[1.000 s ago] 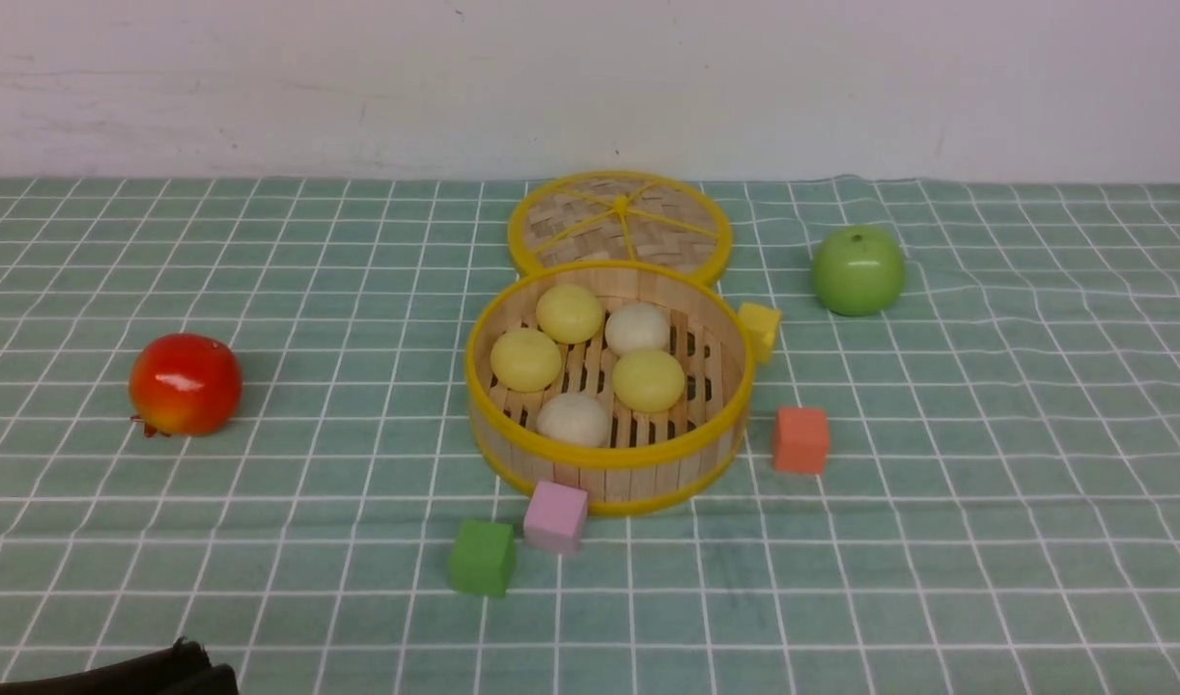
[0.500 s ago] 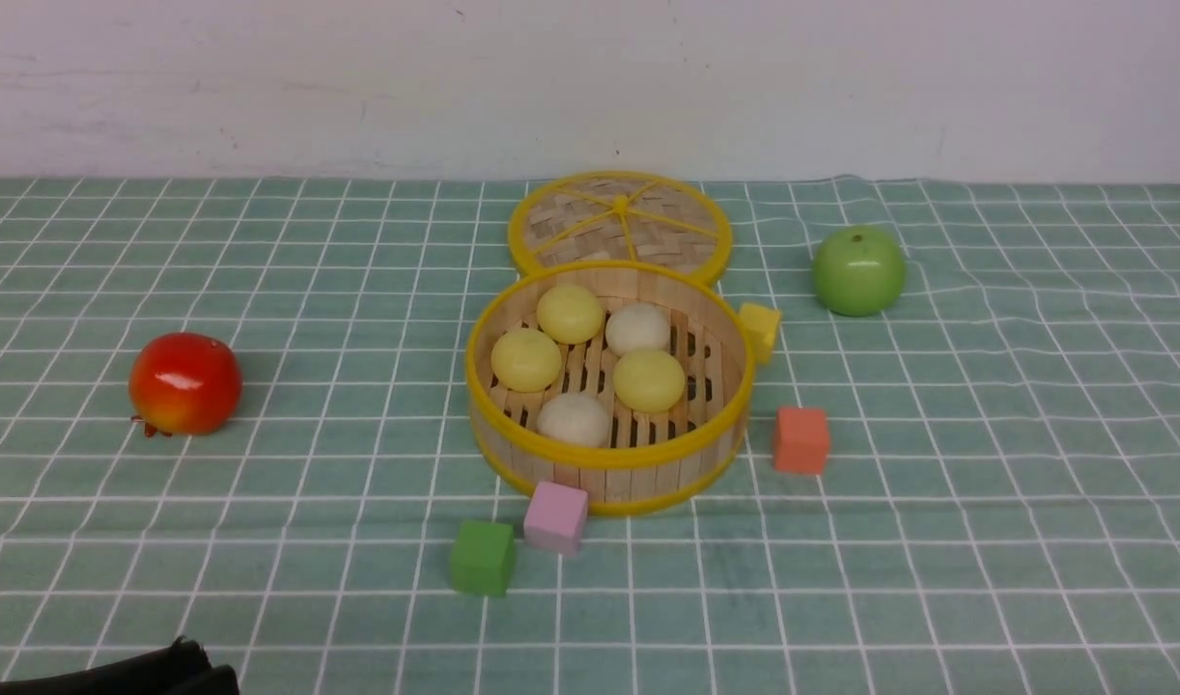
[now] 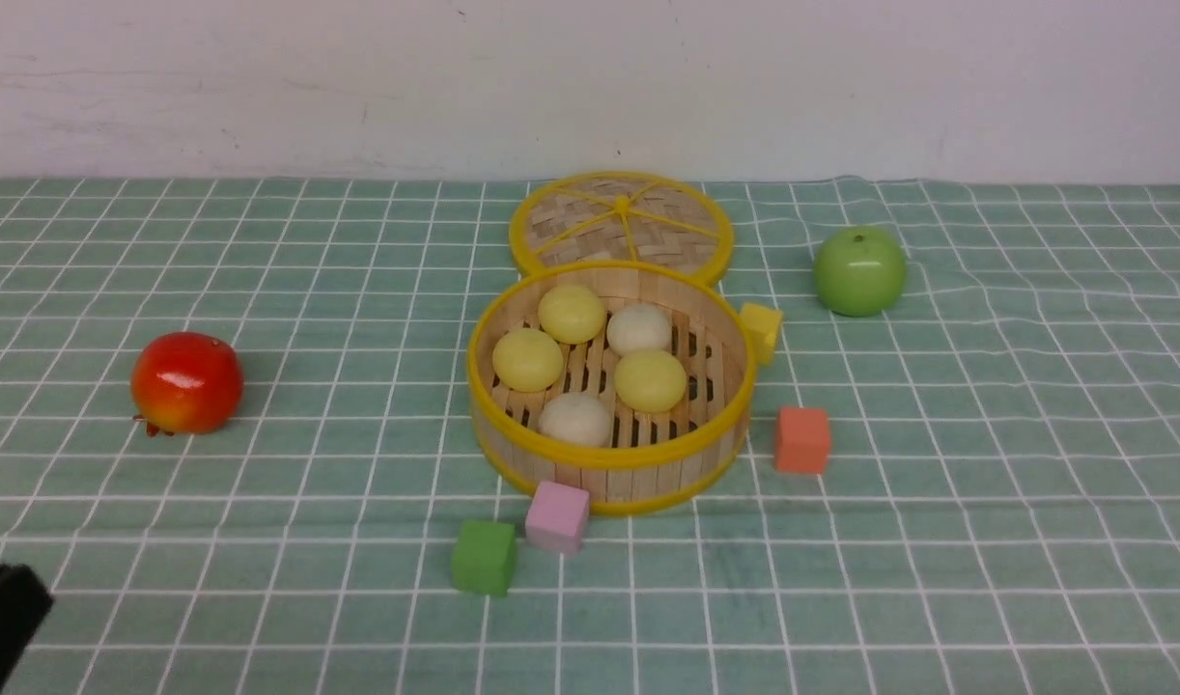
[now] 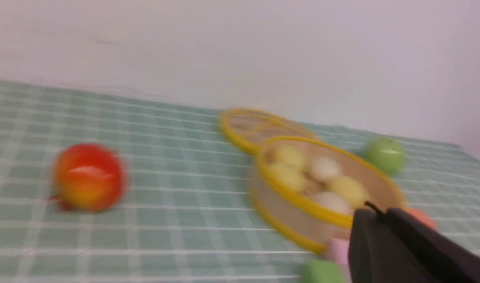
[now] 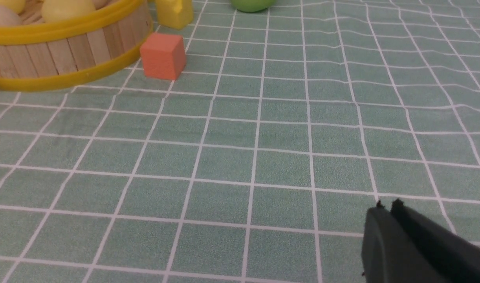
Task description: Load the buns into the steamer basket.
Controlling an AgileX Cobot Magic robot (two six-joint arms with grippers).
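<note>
Crowding steamer basket (image 3: 609, 463): pink cube (image 3: 556, 515), orange cube (image 3: 801, 439), yellow cube (image 3: 761, 331).

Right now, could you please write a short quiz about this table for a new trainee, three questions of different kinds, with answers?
1. How many buns lie inside the steamer basket?
2. True or false: the lid covers the basket.
3. Which cube touches the basket's front wall? A) green cube B) pink cube C) orange cube

Key
1. Five: three yellow, two white.
2. False; the lid lies flat on the cloth behind the basket.
3. B.
</note>
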